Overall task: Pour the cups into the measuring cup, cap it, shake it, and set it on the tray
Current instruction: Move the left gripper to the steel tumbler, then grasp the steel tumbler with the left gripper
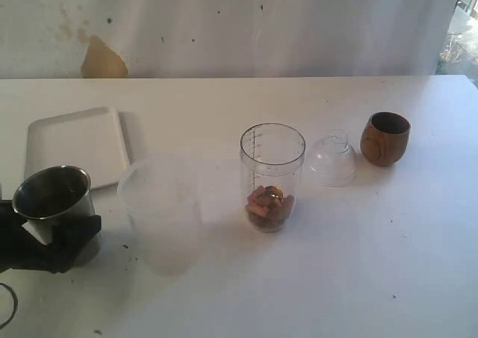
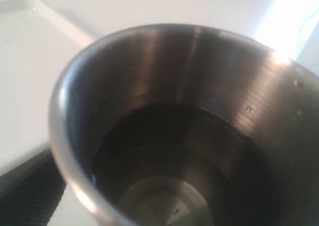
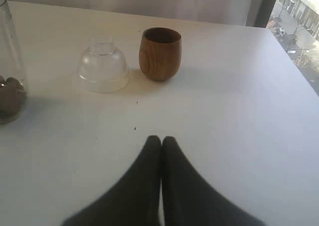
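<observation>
Presently the left gripper (image 1: 54, 239) is seen at the lower left of the exterior view, its jaws spread wide about the upright steel tumbler (image 1: 51, 192). A firm hold cannot be confirmed. The measuring cup (image 1: 272, 175) stands upright and uncapped at frame centre, rightward of the tumbler, with the frosted cup (image 1: 160, 215) between. The right gripper (image 3: 160, 142) is closed on nothing, so the pour is judged the left arm's.

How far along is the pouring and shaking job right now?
Brown pieces already sit in the tall clear plastic measuring cup, apparently from the squat brown wooden cup. In hand: the left hand, jaws wide, is at the shiny steel tumbler, which seems to hold liquid. Left: pour it, fit the clear dome lid, shake, set on the flat white tray.
</observation>
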